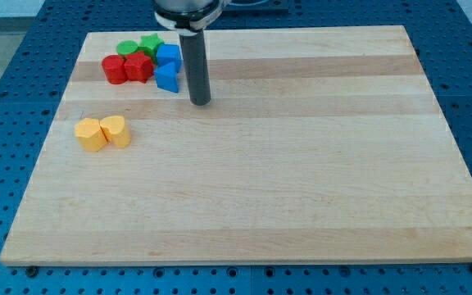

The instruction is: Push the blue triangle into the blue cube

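Nearest the camera, two yellow blocks (102,132) sit touching each other on the wooden board (301,180), well below and left of the blue cube (169,56). Against the cube's lower edge rests the blue triangle (167,78). Left of the cube cluster two red blocks (127,68) and two green blocks (138,46). My tip (200,102), a plain rod with nothing to open or close, stands just right of the triangle, slightly below it.

1. Blue cube (169,56); blue triangle (168,78).
2. Two red blocks (115,70), (138,68).
3. Two green blocks (127,49), (151,43).
4. Two yellow blocks (90,134), (116,130).
5. Board (301,164): pale wood, banded grain.
6. Rod (196,65): dark grey.
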